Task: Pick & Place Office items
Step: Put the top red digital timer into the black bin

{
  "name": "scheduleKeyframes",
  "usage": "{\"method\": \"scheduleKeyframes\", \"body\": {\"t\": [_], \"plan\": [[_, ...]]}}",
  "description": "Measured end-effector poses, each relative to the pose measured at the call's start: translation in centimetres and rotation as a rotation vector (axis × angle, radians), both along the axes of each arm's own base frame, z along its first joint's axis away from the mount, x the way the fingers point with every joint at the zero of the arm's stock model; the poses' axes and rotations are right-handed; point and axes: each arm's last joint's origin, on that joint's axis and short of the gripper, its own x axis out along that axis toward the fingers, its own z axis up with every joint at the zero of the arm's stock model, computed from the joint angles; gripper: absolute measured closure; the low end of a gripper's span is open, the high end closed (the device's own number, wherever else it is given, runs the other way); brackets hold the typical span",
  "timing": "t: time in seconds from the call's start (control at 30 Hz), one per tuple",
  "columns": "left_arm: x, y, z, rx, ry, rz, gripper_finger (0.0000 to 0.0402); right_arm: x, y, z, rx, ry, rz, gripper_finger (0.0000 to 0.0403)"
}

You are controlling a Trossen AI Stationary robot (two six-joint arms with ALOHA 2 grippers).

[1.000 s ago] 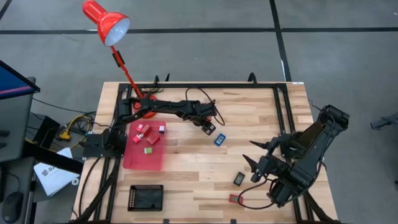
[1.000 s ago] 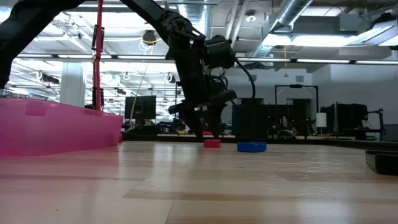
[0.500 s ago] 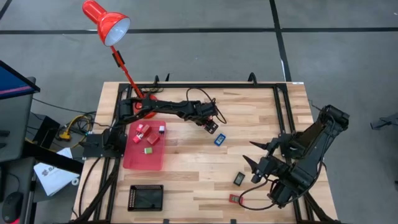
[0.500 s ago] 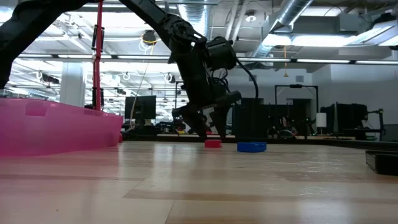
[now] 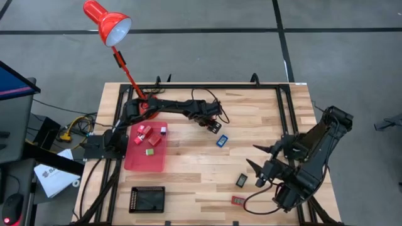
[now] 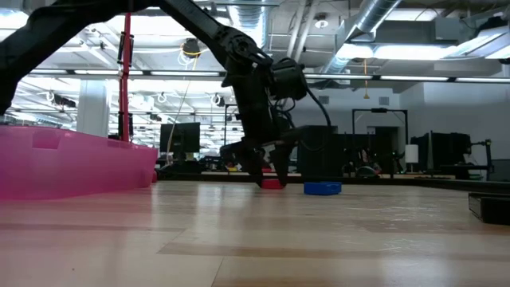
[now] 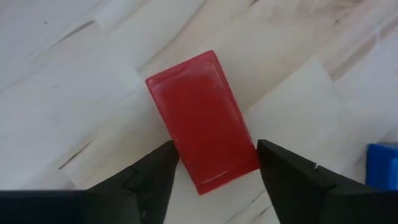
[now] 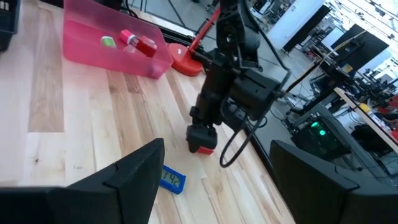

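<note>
A small red block [image 7: 204, 118] lies flat on the wooden table. My left gripper [image 7: 214, 165] is open and low over it, pointing down, with one finger on each long side of the block. It also shows in the high view [image 5: 212, 125] and the low view [image 6: 271, 177]. A blue block [image 5: 222, 140] lies just beside it on the right. My right gripper [image 5: 255, 166] waits open and empty at the table's right side. My left gripper's fingers [image 7: 163, 163] stand close against the red block's two long sides [image 7: 246, 163], coming from above and lying across the block. I cannot tell whether they touch it. The block rests flat on the table.
A pink tray [image 5: 143, 161] at the left holds several small pieces. A black tray [image 5: 146, 199] sits at the near left. A black piece [image 5: 242, 180] and a red piece [image 5: 237, 200] lie near my right gripper. A red desk lamp [image 5: 107, 22] stands at the far left.
My left gripper has gone down and a little toward the far edge, and its fingers now stand on either side of the red block at table height. The block has stayed in place.
</note>
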Motion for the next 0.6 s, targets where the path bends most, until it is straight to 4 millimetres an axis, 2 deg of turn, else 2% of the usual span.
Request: {"method": "scheduleKeyframes", "body": {"t": [0.2, 0.4, 0.53, 0.6], "plan": [[-0.4, -0.1, 0.0, -0.008, 0.043, 0.001, 0.0241, -0.4, 0.4, 0.0, 0.003, -0.002, 0.022, 0.0117], [-0.8, -0.2, 0.4, -0.006, 0.08, -0.033, 0.024, -0.5, 0.5, -0.1, 0.007, -0.005, 0.024, 0.0117], [-1.5, -0.5, 1.9, 0.007, 0.098, -0.061, 0.0243, -0.4, 0.6, -0.2, 0.008, -0.003, 0.024, 0.0117], [-1.7, -1.0, 4.1, 0.03, 0.055, -0.094, 0.0248, -0.4, 0.6, -0.2, 0.011, -0.004, 0.024, 0.0117]]}}
